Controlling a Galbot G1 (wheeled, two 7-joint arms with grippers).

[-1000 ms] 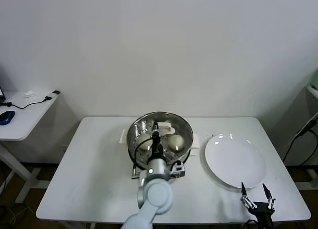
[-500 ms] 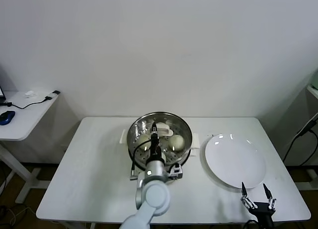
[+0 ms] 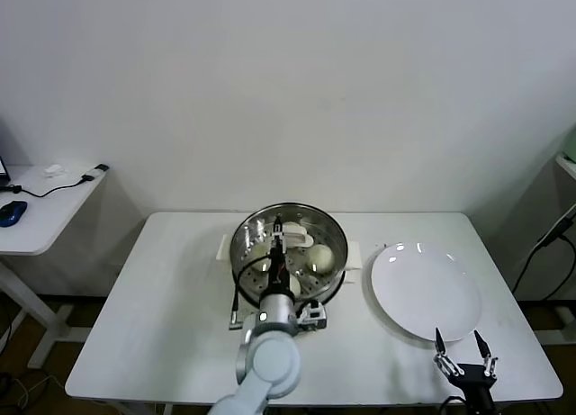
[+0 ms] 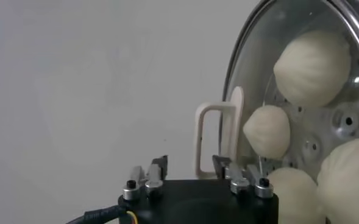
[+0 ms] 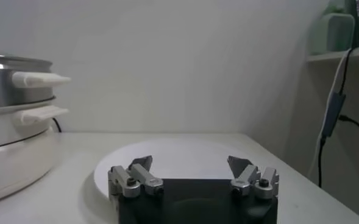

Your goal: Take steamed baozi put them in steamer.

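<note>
Four steamed baozi (image 4: 313, 67) lie inside the steamer (image 3: 335, 237) at mid-bench; the white plate (image 3: 425, 291) beside it is bare. Left pincer (image 4: 188, 167) hovers over the basket, fingers apart, holding nothing. Judgement: loading appears complete; the sound move is to open further and draw back off the lid's handle, away from the steamer. Right pincer (image 3: 463, 350) idles near the bench's front edge, fingers apart.

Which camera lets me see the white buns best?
The left wrist view: four steamed baozi lie big and plain inside the steamer. The head view shows them small, partly hidden behind the left tool. The right wrist view shows only the steamer's outside.
</note>
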